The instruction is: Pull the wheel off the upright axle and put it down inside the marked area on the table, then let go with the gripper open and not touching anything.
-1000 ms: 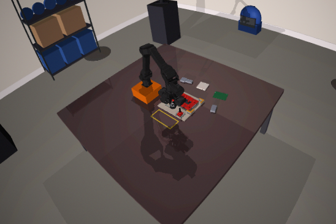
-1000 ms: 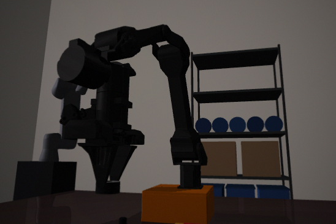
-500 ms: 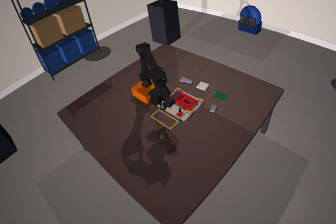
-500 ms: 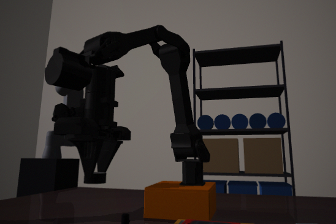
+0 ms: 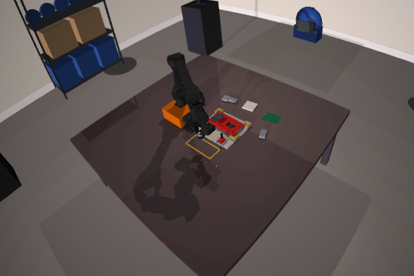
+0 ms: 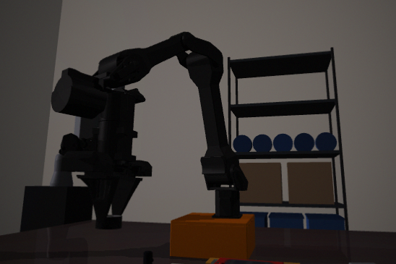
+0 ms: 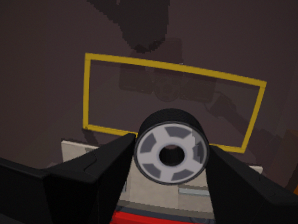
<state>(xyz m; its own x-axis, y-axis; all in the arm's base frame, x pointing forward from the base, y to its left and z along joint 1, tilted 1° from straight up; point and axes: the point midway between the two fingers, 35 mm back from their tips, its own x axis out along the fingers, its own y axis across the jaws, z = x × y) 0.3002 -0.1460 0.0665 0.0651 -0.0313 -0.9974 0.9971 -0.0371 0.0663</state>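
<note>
Gripper clamped on the wheel, hub axis vertical — the marked area lies just ahead, past the wheel's near edge, still short of centre.

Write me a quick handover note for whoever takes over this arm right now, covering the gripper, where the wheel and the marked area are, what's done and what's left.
Gripper: shut on the wheel, gripped by its rim between the two fingers.
Wheel: off the axle and carried well above the table, at the near edge of the yellow marked area, beside the fixture board. Whether it is fully over the area cannot be told.
Done: wheel pulled off and brought to the area.
Left: centre it over the area, set it down inside, open the gripper and back away so that it touches nothing.
</note>
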